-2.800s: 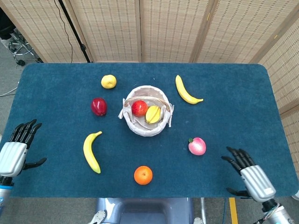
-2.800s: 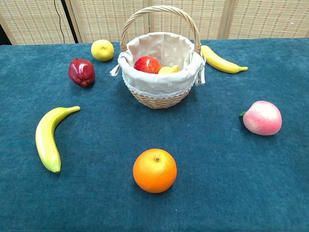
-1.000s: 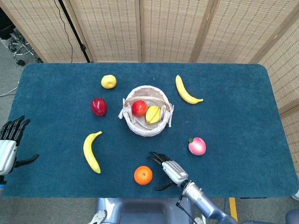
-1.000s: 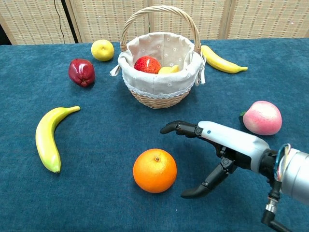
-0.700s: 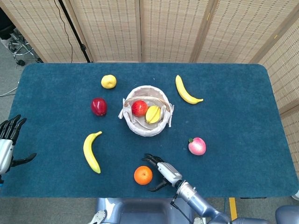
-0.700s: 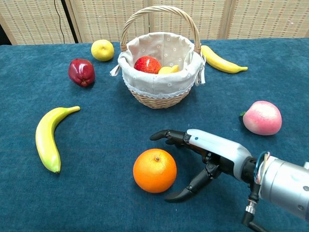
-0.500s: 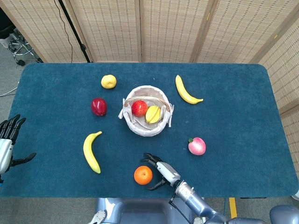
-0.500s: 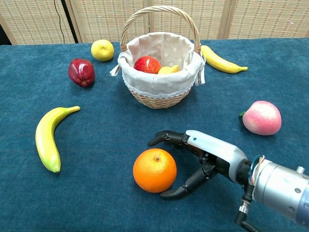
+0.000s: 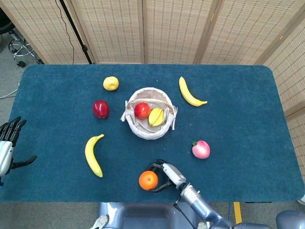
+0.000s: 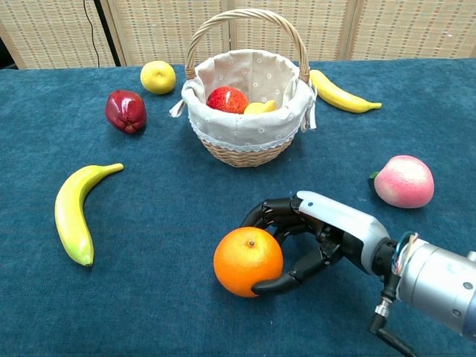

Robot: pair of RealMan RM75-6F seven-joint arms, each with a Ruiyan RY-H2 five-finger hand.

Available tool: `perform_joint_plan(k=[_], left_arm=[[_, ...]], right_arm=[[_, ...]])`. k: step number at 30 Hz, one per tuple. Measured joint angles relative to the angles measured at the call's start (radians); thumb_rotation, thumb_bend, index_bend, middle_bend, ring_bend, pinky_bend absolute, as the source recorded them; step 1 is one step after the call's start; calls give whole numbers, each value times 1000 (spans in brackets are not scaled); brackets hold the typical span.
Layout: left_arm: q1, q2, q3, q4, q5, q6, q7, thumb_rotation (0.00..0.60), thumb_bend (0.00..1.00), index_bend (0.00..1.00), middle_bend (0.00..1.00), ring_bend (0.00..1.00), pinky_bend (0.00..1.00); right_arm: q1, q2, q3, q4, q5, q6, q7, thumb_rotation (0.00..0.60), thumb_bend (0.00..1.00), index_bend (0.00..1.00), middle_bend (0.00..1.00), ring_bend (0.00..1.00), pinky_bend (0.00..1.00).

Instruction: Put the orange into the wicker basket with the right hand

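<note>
The fingers of the right hand are clamped around the orange, which sits on the blue table near its front edge (thumb curled under the fruit's right side). The wicker basket stands well behind it. The left hand hovers at the table's left edge, fingers apart.

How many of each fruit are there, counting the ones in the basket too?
Bananas: 2
Red apples: 2
Yellow fruits: 2
Orange: 1
Peach: 1
Total: 8
</note>
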Motion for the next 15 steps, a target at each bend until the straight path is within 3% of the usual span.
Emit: perform_joint_plan(k=[8, 15], left_arm=[[-2, -2, 0, 3, 0, -4, 3, 600, 112, 0, 0, 0, 0], [-10, -10, 6, -1, 5, -19, 26, 600, 111, 0, 0, 0, 0]], right_arm=[[-21, 20, 27, 24, -37, 170, -212, 600, 366, 820, 614, 671, 762], [-30, 151, 101, -67, -93, 316, -368, 600, 365, 821, 615, 671, 763]])
